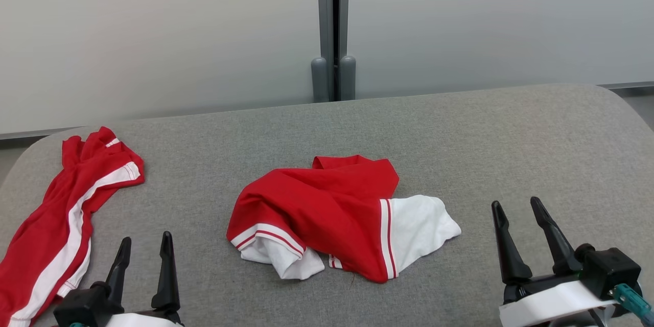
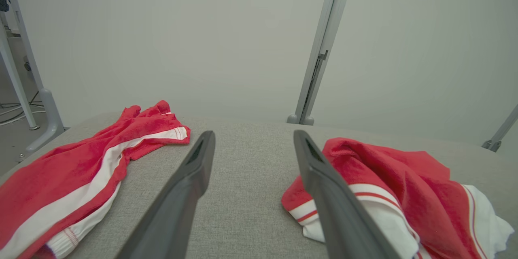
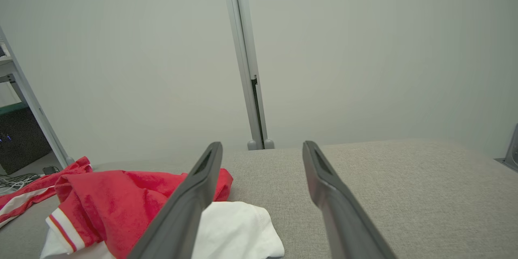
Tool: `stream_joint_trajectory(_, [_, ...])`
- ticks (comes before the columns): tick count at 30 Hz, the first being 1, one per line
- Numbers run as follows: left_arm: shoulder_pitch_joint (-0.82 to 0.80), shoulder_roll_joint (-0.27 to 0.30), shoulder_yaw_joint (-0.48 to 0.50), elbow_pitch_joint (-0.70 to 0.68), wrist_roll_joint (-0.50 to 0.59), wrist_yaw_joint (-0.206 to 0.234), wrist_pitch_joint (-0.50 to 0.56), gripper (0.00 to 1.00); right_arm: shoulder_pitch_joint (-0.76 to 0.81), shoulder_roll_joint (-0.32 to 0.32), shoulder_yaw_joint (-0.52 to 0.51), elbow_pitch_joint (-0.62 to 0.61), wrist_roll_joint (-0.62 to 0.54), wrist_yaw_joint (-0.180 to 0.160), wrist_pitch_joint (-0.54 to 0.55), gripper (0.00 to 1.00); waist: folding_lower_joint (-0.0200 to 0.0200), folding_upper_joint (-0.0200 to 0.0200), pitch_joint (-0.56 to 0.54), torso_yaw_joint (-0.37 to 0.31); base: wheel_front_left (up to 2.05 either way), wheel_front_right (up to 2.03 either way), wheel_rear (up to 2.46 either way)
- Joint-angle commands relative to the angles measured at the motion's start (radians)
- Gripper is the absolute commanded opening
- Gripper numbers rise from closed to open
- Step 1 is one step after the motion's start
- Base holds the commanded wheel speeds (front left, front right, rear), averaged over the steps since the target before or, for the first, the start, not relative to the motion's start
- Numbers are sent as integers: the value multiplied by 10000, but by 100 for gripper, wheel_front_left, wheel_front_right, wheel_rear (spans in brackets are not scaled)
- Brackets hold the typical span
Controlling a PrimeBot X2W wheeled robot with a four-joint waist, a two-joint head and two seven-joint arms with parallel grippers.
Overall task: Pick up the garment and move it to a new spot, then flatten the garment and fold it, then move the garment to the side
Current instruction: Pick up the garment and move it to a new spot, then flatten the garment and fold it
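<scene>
Two crumpled red-and-white garments point(image 1: 327, 207) on table point(image 1: 511, 153)

A grey fabric-covered worktop point(image 1: 511, 153) with rounded corners spreads before pale frosted wall panels point(image 1: 153, 36). The panels meet at a grey upright post point(image 1: 333, 10) on two rounded feet just behind the far edge. At the worktop's left end lies a rumpled red garment with a white side stripe point(image 1: 51, 225), stretched lengthwise, while off that end cables point(image 2: 12, 111) trail on the floor point(image 2: 12, 145) and a dark cabinet point(image 3: 18, 137) stands nearby.
</scene>
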Motion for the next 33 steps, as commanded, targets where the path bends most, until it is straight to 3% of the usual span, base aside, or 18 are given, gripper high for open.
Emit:
stream_joint_trajectory(1, [94,-63,111,-45,159,-100,-47,100,-106,-74,-27,-17,-37,19,-46,100,0,0,-10,8,0,0,0])
stream_joint_trajectory(15, [29,-574,566,98,738,-590,-49,100,-87,-152,-131,-26,9,19,-46,100,0,0,-31,-40,0,0,0])
stream_joint_trajectory(23, [-164,-687,364,-86,860,-767,-27,100,-149,-149,-216,-37,47,19,-46,100,0,0,23,-91,0,0,0])
stream_joint_trajectory(33, [-1202,-1103,-1349,-825,863,-1464,2033,100,-593,-383,-408,-111,101,19,-48,100,0,0,423,-277,0,0,0])
